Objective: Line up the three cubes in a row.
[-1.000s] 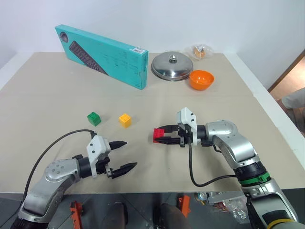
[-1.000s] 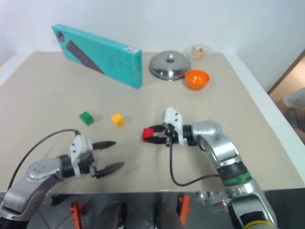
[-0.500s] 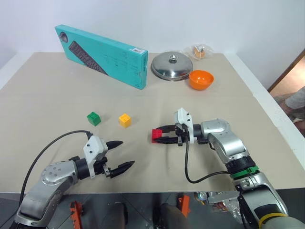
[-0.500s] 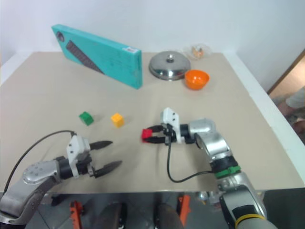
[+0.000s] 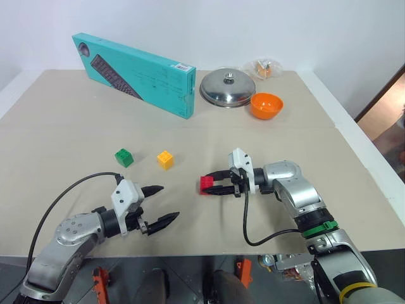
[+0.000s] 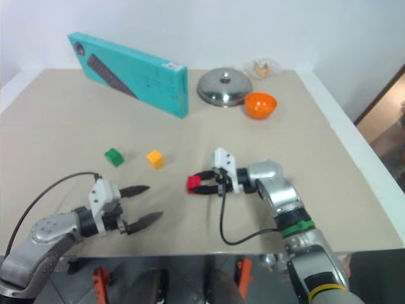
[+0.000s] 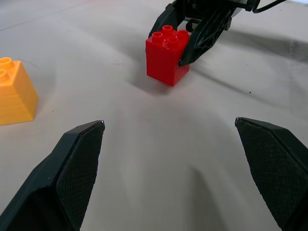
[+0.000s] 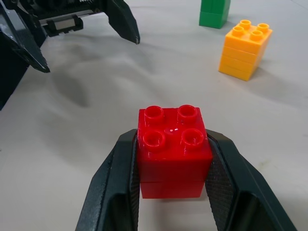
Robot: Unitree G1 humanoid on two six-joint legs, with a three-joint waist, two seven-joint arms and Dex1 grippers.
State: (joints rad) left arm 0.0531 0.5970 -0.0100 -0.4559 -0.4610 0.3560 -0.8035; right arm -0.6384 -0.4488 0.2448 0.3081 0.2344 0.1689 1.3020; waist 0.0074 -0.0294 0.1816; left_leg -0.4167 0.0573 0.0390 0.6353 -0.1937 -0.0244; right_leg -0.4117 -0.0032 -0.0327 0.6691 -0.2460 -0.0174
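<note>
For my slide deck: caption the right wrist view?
Right tool clamps the red cube; yellow cube and green cube wait beyond.

The red cube point(image 5: 206, 184) sat studs-up, pinched between black fingers, right of the yellow cube point(image 5: 165, 159) and green cube point(image 5: 124, 158).

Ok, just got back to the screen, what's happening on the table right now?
The right gripper is shut on the red cube, holding it low over the table, to the right of the yellow cube and green cube, which sit side by side and apart. The left gripper hangs open, nearer the robot, holding nothing. The row isn't complete yet: red is not set down in line with the other two.
</note>
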